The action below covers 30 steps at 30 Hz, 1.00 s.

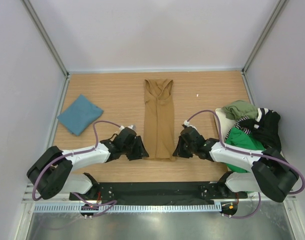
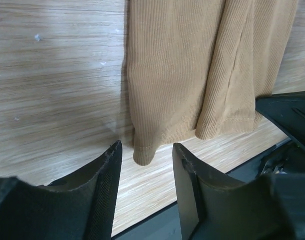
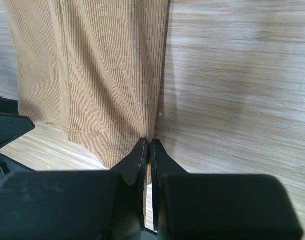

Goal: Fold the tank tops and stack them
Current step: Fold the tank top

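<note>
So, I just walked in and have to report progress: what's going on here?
Two arms are working on a tan tank top, laid as a long narrow strip on the table. Both hands are at its near hem: the right hand is closed on one corner, seemingly pinching it, while the left hand is open around the other corner. A folded teal top lies to the left, and a pile of unfolded tops, green, olive and black, sits on the right.

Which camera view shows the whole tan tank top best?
The top external view: the tan tank top lies there in full, a narrow folded strip from straps to hem. Both wrist views show only its ribbed hem end, each near one corner.
</note>
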Motion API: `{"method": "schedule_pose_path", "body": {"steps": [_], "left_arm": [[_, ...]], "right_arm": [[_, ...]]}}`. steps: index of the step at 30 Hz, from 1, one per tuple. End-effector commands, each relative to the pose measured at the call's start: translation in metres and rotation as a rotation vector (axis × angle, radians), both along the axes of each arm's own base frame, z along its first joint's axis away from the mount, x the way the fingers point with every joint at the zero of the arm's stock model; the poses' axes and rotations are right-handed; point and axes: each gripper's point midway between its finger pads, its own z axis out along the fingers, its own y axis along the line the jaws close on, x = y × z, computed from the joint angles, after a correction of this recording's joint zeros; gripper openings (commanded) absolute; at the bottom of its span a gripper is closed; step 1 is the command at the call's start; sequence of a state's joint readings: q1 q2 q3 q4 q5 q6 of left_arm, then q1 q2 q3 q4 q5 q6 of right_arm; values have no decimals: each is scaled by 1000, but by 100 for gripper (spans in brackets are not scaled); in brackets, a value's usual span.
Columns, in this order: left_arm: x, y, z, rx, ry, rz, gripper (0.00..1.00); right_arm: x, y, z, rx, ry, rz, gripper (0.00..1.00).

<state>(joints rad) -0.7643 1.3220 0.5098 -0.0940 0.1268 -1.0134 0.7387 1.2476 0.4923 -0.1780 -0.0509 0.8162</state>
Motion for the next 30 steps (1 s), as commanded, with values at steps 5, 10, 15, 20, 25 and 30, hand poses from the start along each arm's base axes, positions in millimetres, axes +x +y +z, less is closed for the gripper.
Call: {"method": "schedule_pose_path", "body": {"steps": [5, 10, 15, 20, 25, 30], "left_arm": [[-2, 8, -5, 42, -2, 1, 32], [0, 8, -4, 50, -6, 4, 0], [4, -2, 21, 9, -32, -18, 0], [15, -10, 51, -12, -56, -31, 0], [35, -10, 70, -10, -82, -18, 0], [69, -3, 91, -11, -121, 31, 0]], "right_arm": [[5, 8, 13, 29, -29, 15, 3], [5, 10, 17, 33, -30, 24, 3], [9, 14, 34, 43, -53, 41, 3], [23, 23, 61, 52, -104, 65, 3], [49, 29, 88, 31, -163, 61, 3], [87, 23, 95, 21, -168, 20, 3]]}}
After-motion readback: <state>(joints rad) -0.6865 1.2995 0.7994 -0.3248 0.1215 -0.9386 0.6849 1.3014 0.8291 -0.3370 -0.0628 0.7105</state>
